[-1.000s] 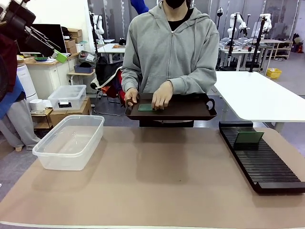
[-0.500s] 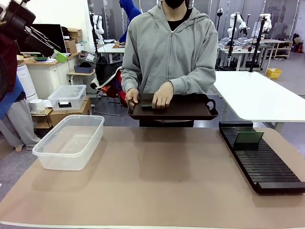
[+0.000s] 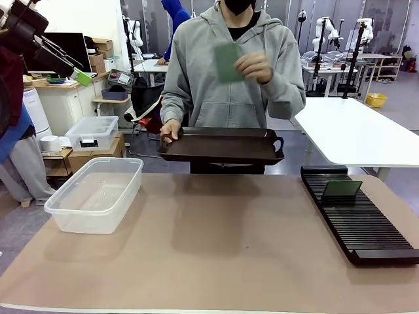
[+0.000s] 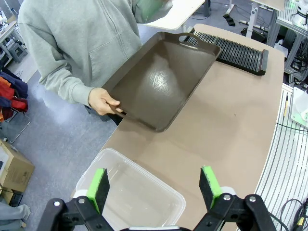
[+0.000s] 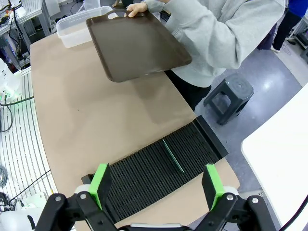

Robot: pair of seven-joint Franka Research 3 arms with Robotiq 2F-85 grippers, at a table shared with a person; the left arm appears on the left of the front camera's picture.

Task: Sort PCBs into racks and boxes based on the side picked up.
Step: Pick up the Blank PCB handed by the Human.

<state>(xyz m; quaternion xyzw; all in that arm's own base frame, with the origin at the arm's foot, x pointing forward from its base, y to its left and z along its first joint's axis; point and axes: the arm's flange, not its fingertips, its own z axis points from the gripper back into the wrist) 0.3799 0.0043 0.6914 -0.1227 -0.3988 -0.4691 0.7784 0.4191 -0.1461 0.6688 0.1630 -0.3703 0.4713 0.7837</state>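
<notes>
Progress looks about half done. Of 2 PCBs, the raised PCB [image 3: 228,62] is pinched in the person's upper hand [image 3: 256,65] at chest height, above the tray [image 3: 222,145], and is not yet sorted. The racked PCB [image 3: 342,189] already stands on edge in a slot near the far end of the rack [image 3: 366,229]. Which face of the raised PCB is presented I cannot tell, so whether it belongs in the tub or the rack is an open question. Left to do, as I judge it: hand that PCB to a gripper and have it placed.

Tub [image 3: 95,193] sits at the left edge of the table [image 3: 216,261], toward the far corner, clear-walled and with nothing in it. Left gripper [image 4: 154,187] hovers above the tub, jaws spread wide, holding nothing.

Tray hangs over the table's far edge, gripped at the handle on the tub's side by the person's lower hand [image 3: 170,131]. Its floor is bare.

Rack lies along the table's right edge, and every slot looks vacant except the 1 with the racked PCB. Right gripper [image 5: 156,185] hangs above the rack, jaws wide apart, with nothing between the pads.
</notes>
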